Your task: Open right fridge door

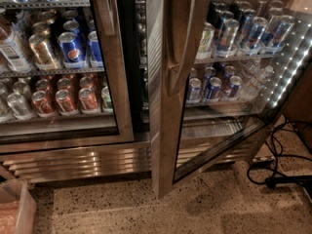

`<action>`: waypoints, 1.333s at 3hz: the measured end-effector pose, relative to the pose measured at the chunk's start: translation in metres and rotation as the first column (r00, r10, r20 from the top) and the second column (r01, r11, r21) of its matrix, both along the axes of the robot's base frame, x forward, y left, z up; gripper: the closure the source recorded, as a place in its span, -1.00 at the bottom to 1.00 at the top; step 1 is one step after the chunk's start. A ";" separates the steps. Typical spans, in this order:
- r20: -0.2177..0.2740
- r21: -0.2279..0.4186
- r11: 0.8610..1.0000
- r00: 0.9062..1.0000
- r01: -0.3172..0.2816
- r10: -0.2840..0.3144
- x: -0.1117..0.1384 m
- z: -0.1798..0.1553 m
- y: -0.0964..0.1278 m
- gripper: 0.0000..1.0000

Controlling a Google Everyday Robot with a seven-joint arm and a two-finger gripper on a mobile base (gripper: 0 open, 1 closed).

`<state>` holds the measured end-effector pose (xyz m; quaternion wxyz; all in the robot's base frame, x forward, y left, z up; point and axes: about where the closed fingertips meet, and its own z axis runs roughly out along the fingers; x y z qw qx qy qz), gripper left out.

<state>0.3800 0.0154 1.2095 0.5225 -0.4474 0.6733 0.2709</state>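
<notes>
The right fridge door [165, 130] stands swung outward, its brushed-steel frame edge turned toward the camera. Its long bowed steel handle [176, 38] runs down the upper part of that frame. Its black-bordered glass pane [219, 135] angles away to the right. Through the pane and the opening I see shelves of blue and silver cans [229, 33], lit by an LED strip [287, 77]. The left door [117, 82] is closed over Pepsi and orange cans. My gripper is out of view.
Black cables [273, 169] lie on the speckled floor at the right, next to the door's far corner. A translucent plastic bin [14, 208] stands at the bottom left. A steel grille [78, 161] runs along the fridge base.
</notes>
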 end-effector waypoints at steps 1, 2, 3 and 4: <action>0.000 0.000 1.000 1.000 0.000 0.000 0.000 0.000 0.000 -1.00; 0.000 0.000 1.000 1.000 0.000 0.000 0.000 0.000 0.000 -1.00; 0.000 0.000 1.000 1.000 0.000 0.000 0.000 0.000 0.000 -1.00; 0.000 0.000 1.000 1.000 0.000 0.000 0.000 0.000 0.000 -1.00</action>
